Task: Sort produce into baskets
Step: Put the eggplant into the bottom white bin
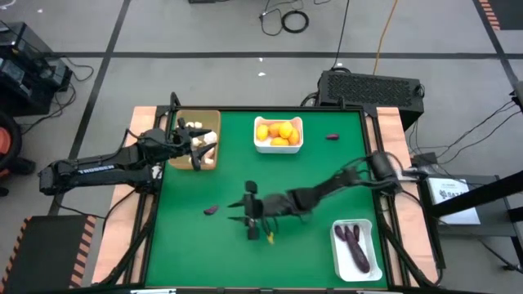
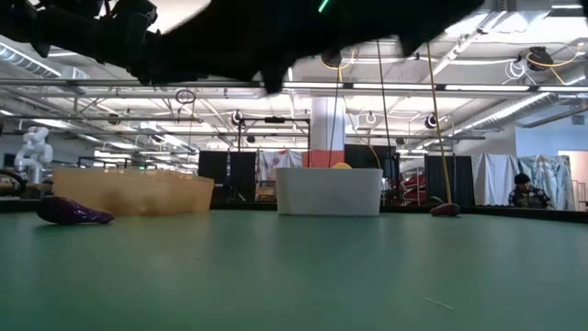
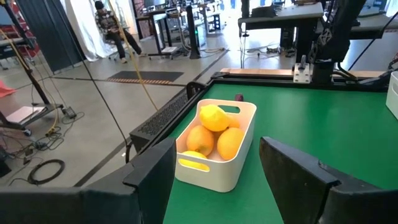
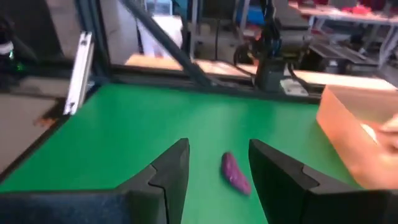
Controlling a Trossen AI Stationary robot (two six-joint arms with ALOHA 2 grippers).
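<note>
1. Three containers sit on the green table (image 1: 245, 175): a tan tray (image 1: 214, 118) at the far left, a white bin of yellow fruit (image 1: 278, 148) at far centre, a second white bin (image 1: 369, 263) at the near right.
2. Left gripper (image 1: 198, 148) hangs over the tan tray and covers part of it. White garlic bulbs (image 1: 194, 126) show beside it; how many lie beneath cannot be told. In the left wrist view its fingers (image 3: 297, 171) stand apart with nothing between them.
3. Right gripper (image 1: 252, 211) reaches to mid-table, near the loose purple piece (image 1: 211, 210). In the right wrist view its fingers (image 4: 173, 167) are spread and empty, the piece on the mat just beyond them, not touching.
4. Loose purple piece: small, dark, oblong, lying flat. In the low view it sits at the left in front of the tan tray.
5. Second small dark piece (image 1: 332, 136) lies far right of the fruit bin, too small to identify.
6. Yellow fruits (image 3: 214, 118): rounded, orange-yellow, piled to the rim; the lower ones are partly hidden.
7. Near-right bin holds long dark purple eggplants (image 1: 355, 242), overlapping; count unclear.
8. Low view: both arms cut off at the top edge as dark blurs.
</note>
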